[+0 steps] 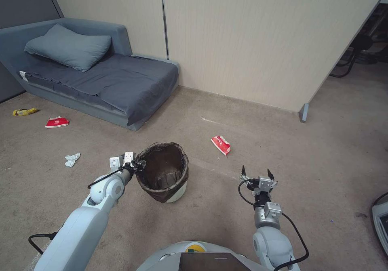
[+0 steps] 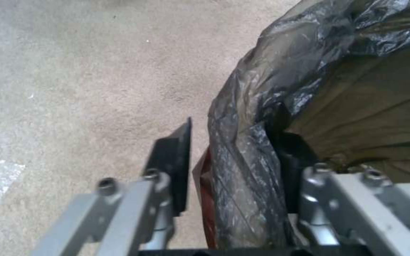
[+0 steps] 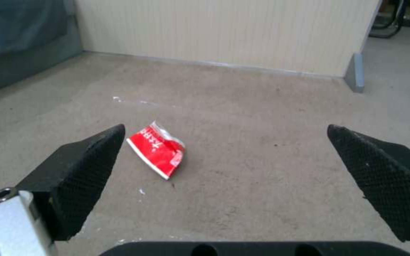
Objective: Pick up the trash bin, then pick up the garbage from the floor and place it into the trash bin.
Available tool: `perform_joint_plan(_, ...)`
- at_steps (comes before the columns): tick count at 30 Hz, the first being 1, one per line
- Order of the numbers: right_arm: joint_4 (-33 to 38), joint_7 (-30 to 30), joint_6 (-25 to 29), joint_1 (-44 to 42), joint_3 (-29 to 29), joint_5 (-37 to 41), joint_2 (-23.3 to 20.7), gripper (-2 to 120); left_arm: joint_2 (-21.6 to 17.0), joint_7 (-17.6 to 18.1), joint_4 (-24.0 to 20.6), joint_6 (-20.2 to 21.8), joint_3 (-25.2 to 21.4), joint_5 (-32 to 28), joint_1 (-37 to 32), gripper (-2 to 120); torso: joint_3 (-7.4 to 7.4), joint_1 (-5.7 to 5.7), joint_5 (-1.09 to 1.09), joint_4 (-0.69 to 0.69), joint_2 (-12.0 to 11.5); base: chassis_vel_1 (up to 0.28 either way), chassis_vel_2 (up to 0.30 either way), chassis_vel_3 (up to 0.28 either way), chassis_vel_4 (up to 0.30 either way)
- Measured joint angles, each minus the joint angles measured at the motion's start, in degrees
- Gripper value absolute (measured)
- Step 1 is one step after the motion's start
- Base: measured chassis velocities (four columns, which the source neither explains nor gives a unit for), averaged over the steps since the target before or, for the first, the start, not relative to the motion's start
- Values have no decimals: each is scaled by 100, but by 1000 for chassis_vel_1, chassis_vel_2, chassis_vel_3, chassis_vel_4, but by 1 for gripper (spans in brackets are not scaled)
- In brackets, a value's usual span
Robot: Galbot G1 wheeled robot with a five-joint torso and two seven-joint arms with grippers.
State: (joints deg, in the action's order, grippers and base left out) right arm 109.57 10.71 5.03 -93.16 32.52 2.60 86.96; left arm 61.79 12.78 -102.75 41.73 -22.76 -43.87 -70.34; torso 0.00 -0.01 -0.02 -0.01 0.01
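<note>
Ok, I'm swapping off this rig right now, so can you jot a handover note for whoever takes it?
Left gripper: closing on the bag-lined rim of the trash bin, which stands upright on the floor.
Right gripper: open, empty, low over the floor, facing the nearest red wrapper.
Other garbage on the floor: white tissue, second red wrapper, yellow packet by the sofa.
Done: left gripper at the bin's rim.
Left: bin pickup and all litter; nothing visible in the bin.
</note>
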Motion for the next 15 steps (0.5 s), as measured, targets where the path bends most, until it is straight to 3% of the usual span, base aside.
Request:
perform_joint_plan(5, 24, 27, -13, 10, 12, -2, -8, 100, -20, -32, -118, 29, -47, 7, -51, 9, 1, 1, -3, 1, -1, 0, 0, 0, 0)
perform_joint_plan(9, 28, 31, -30, 9, 12, -3, -9, 100, -51, 48, -301, 57, -98, -16, -115, 3, 3, 1, -7, 0, -2, 0, 0, 0, 0)
perform_joint_plan(14, 33, 34, -34, 12, 12, -4, -11, 100, -101, 109, -513, 78, -153, -19, -218, 3, 4, 1, -10, 0, -3, 0, 0, 0, 0)
perform_joint_plan(15, 33, 38, -38, 20, 15, -5, -15, 100, -149, 129, -743, 109, -202, -32, -326, 3, 4, 1, -9, 1, -3, 0, 0, 0, 0)
